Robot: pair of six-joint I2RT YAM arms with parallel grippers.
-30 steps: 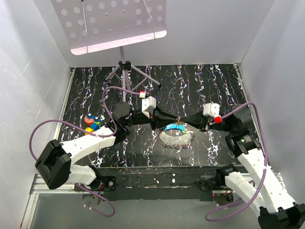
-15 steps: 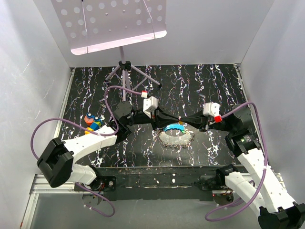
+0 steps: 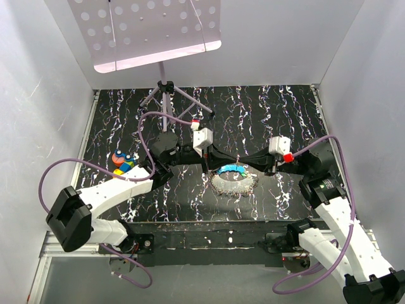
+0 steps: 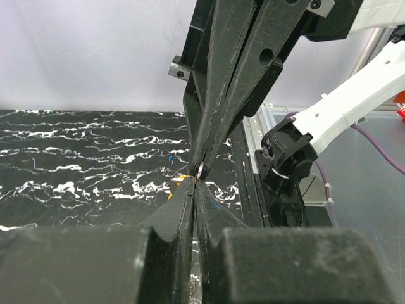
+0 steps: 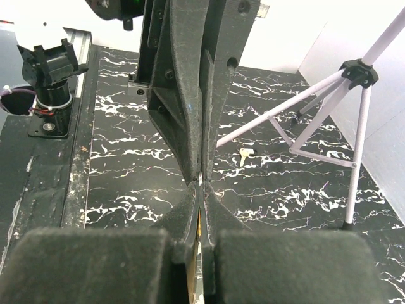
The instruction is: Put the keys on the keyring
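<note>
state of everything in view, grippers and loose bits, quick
left gripper: shut, tips meeting the right gripper
right gripper: shut, yellow-orange sliver between its jaws
small key: lying flat on the table, loose
blue piece: lying by the pale ring, not gripped
pale ring: flat on the table
coloured cluster: on the table, untouched

Top camera high, looking down on black white-veined surface (image 3: 266, 107), wrist cameras close, facing each other, sharing its centre
</note>
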